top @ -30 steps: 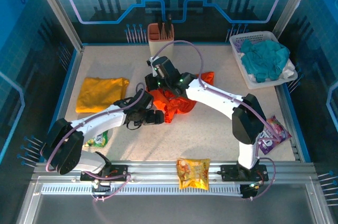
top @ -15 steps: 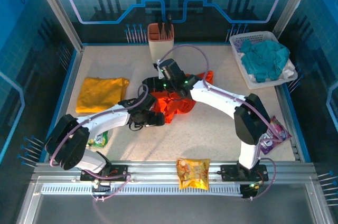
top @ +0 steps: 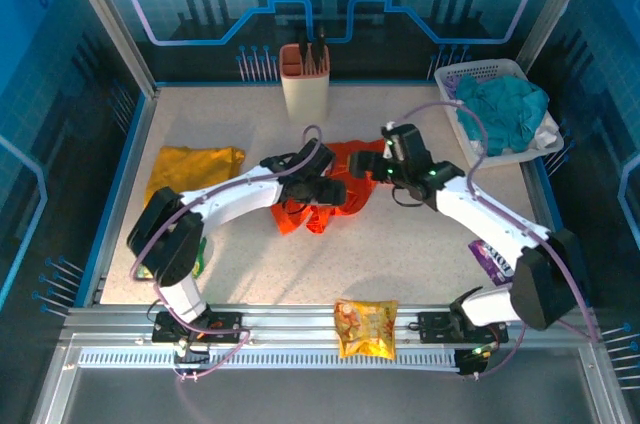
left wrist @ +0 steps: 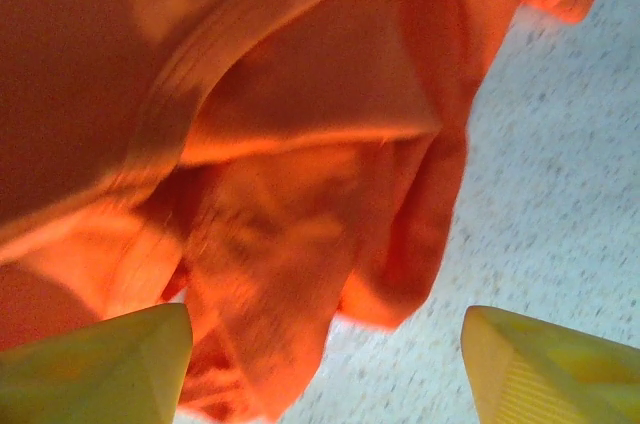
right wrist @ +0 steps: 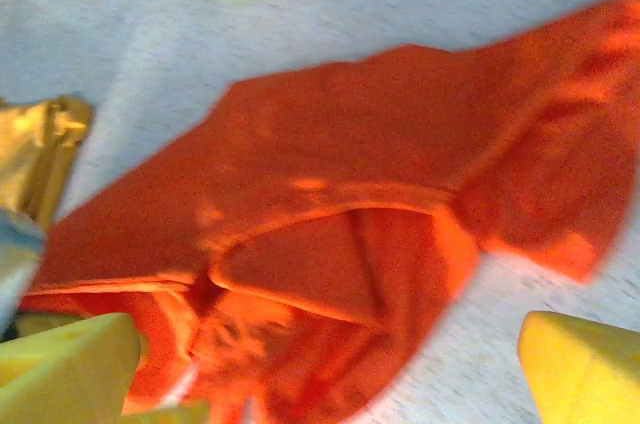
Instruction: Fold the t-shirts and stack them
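From above, the crumpled bright orange cotton t-shirt [top: 300, 217] lay in the middle of the speckled pale table [top: 410, 244], with both arms bent in over it; the left gripper [top: 330, 191] sat over the shirt's middle and the right gripper [top: 378, 170] at its right-hand edge (from that height I could not make out how either claw stood). The mustard yellow cotton t-shirt [top: 190, 176] lay folded flat, well apart to the left; a beige tool cup [top: 303, 92] stood behind the orange shirt; a white plastic basket [top: 480, 72] in the far right corner held a teal-green cloth [top: 505, 109]; a shiny orange-yellow snack packet [top: 365, 329] rested on the metal rail [top: 290, 322] at the near edge; a purple packet [top: 492, 262] lay partly under the right arm.

Through the left wrist camera the orange shirt hung close in bunched folds, its ribbed collar band curving across; the left claw's yellow fingertips [left wrist: 100, 364] stood spread wide at the bottom corners, pinching nothing, with bare table to the right.

Through the right wrist camera the orange shirt lay spread broader, collar opening near the middle; the right claw's yellow fingertips [right wrist: 580, 364] were likewise far apart and held nothing; the mustard shirt showed at the left edge, the cup's base at the top.
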